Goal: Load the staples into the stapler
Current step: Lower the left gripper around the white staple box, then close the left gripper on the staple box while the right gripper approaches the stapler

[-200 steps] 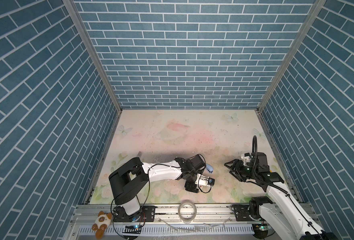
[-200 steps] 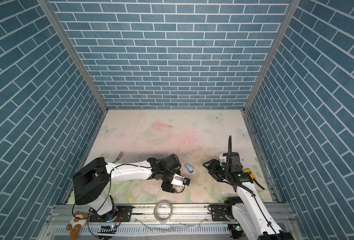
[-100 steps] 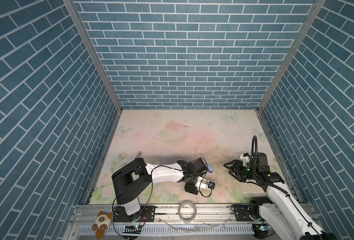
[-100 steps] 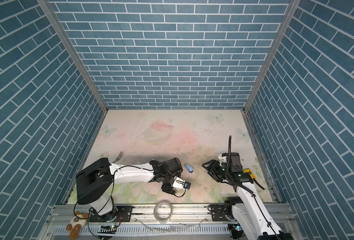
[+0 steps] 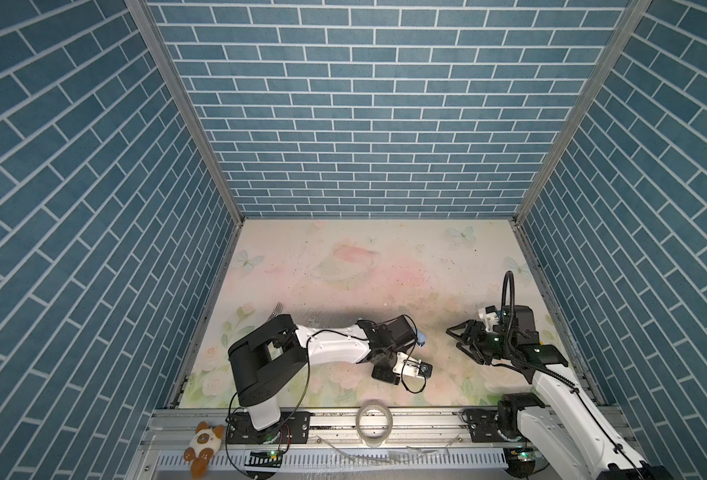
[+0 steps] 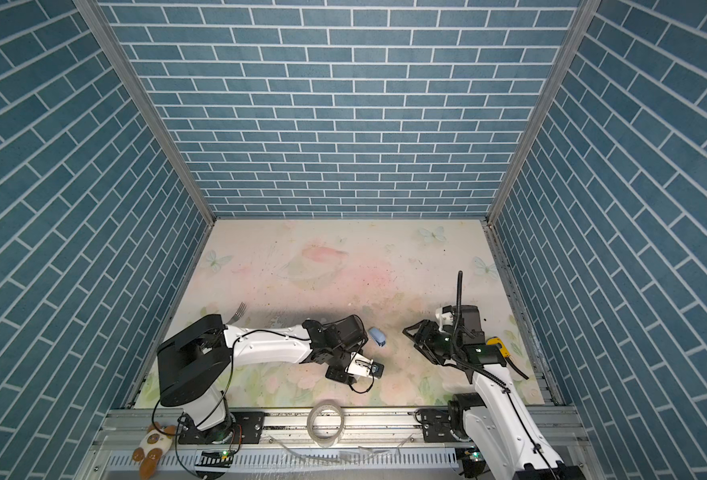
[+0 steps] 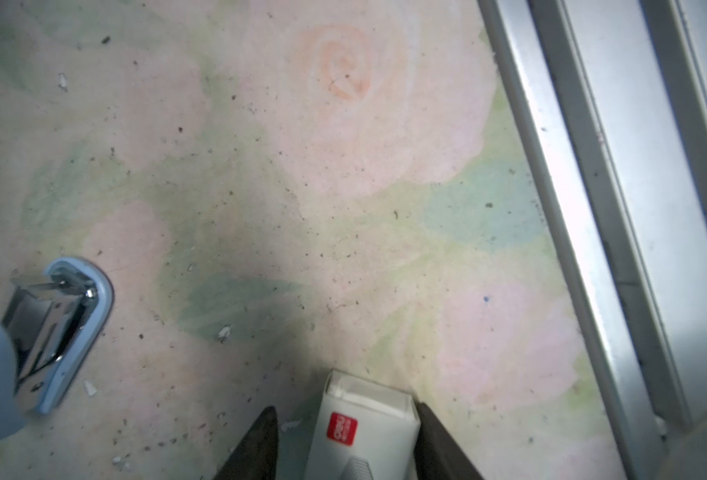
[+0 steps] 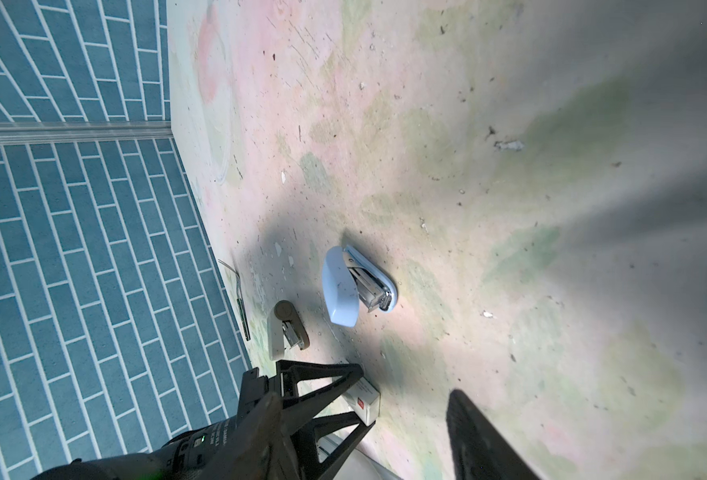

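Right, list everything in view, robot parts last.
staples box: 1, white with red mark, on the table near its front
blue stapler: 1, light blue, open, mid-table
fork: 1, silver, at the table's left edge
beige stapler: 1, beige and brown, between blue stapler and fork
tape roll: 1, clear, on the front rail
plush toy: 1, brown and white, front rail, left end
yellow object: 1, yellow, near the table's right edge
left gripper: 1, black, open astride the staples box
right gripper: 1, black, open, empty, right of the blue stapler

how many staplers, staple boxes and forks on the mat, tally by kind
staplers: 2, the light blue stapler and the beige stapler
staples box: 1
fork: 1
total: 4
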Action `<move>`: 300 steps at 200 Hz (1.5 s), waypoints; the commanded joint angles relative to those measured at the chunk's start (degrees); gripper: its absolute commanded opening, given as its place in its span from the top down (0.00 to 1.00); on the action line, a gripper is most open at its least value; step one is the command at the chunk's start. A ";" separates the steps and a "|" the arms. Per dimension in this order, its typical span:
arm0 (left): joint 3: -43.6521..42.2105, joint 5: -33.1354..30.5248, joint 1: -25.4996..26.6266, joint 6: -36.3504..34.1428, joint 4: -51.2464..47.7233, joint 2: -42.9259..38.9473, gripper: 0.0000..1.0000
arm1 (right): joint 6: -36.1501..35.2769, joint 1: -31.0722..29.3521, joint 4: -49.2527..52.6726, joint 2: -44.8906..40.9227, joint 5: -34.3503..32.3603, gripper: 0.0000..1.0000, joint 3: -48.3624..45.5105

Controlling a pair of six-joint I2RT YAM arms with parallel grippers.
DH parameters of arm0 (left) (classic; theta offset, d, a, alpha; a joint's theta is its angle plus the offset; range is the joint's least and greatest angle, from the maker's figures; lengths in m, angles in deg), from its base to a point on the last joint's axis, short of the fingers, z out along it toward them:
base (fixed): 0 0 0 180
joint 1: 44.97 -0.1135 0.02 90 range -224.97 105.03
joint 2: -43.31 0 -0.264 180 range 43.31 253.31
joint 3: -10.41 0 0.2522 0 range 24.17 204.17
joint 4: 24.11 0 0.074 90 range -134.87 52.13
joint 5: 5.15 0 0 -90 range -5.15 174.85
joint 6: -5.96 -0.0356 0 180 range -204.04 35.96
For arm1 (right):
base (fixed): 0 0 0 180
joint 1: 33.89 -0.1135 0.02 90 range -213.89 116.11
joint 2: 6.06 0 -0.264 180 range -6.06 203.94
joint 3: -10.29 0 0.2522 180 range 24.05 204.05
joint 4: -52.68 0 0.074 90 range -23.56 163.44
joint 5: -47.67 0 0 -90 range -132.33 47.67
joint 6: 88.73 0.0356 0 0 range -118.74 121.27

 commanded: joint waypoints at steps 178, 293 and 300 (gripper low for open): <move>-5.96 1.91 -2.87 9.45 3.98 -5.89 0.40 | -0.67 0.02 -1.02 -4.07 14.25 0.37 -6.38; -11.80 5.70 -4.58 10.53 11.59 -6.15 0.57 | 9.83 -12.58 -18.98 -2.71 10.66 0.41 -13.82; -11.82 5.83 -4.60 10.53 11.51 -5.94 0.58 | 9.87 -13.25 -19.10 -2.74 10.00 0.40 -13.78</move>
